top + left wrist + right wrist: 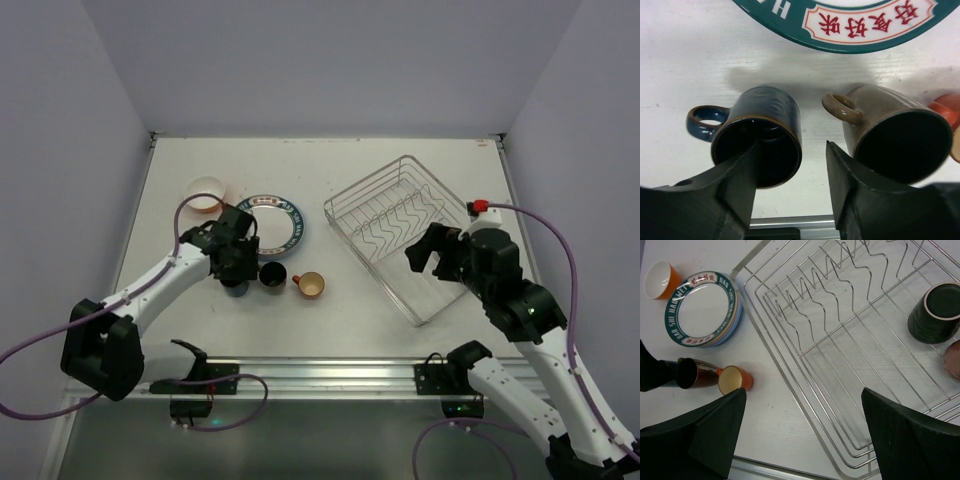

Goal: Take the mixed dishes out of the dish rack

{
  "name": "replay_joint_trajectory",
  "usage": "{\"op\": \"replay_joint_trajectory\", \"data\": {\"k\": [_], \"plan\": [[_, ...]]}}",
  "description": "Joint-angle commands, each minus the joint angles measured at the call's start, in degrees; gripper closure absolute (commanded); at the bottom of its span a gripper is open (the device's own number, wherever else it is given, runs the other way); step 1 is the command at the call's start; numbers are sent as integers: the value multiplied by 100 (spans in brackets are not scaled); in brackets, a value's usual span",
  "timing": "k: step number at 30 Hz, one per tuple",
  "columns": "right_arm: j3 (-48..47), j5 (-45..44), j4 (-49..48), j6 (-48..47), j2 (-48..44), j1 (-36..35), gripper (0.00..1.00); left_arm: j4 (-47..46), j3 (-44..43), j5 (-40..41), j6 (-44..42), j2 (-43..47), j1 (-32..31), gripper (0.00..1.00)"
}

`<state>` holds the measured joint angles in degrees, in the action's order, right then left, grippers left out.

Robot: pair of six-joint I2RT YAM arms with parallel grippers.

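Item: patterned plate [702, 310], top of a stack, left of centre in the scene.
- Rim band, dark green: white capital letters run around it. "HAO" reads clearly in the right wrist view; the other letters are too small to be sure of.
- White panels in the band: red Chinese characters [867, 25], upside down in the left wrist view, next to a white "H".
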<state>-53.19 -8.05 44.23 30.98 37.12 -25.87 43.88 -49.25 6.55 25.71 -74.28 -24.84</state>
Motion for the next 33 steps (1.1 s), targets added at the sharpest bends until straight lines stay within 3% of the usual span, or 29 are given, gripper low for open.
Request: {"op": "replay_joint_trajectory", "data": {"k": [1, 7, 8, 9, 12, 16, 20, 33], "plan": [[-69, -257, -37, 83, 365, 11, 1, 129, -435, 154, -119, 501, -21, 41], [-69, -548, -160, 233, 1023, 510, 1, 533, -857, 285, -137, 1336, -21, 24], [-60, -531, -282, 181, 1112, 652, 1, 560, -962, 321, -146, 1468, -21, 5], [-69, -504, -309, 154, 1208, 792, 1, 560, -1007, 347, -154, 1739, -21, 0], [-156, -592, -318, 162, 1666, 1259, 1, 142, -982, 566, -251, 2311, -12, 0], [-201, -899, -441, 496, 1921, 1558, 1, -903, -253, 1075, -575, 3111, -12, 0], [-455, -1619, -512, 1154, 2508, 1725, 1, -1355, 293, 1630, -585, 3788, -12, 0], [-1589, -2331, -11, 2438, 4356, 1963, 1, -1329, 443, 1323, -524, 3763, -21, 0]]}}
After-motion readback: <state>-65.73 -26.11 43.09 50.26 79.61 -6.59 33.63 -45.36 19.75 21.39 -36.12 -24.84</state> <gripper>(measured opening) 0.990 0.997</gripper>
